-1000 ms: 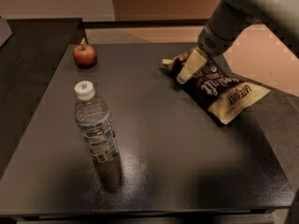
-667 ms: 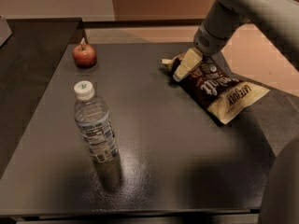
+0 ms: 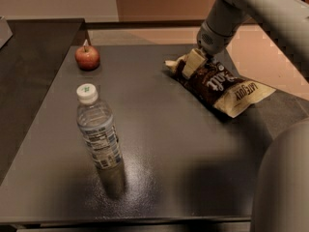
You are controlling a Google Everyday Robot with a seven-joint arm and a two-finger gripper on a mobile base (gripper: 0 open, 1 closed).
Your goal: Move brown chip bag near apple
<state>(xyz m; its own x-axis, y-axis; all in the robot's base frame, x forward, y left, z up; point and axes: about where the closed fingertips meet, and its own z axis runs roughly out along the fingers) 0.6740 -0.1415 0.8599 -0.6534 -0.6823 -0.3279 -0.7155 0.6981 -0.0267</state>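
Note:
The brown chip bag [image 3: 219,83] lies flat on the dark table at the right, its long axis running from upper left to lower right, with cream-tan ends and white lettering. My gripper [image 3: 193,62] is down on the bag's left end, touching it, with the grey arm coming in from the upper right. The red apple [image 3: 87,58] sits upright near the table's far left corner, well to the left of the bag.
A clear water bottle [image 3: 98,129] with a white cap stands upright at the front left. The dark table [image 3: 174,144] has its right edge under the bag's right end. Part of the robot's grey body [image 3: 285,187] fills the lower right corner.
My gripper has shifted a little left and farther back, onto the bag's left end. The bag's left end looks nudged slightly the same way. The apple and bottle have not moved.

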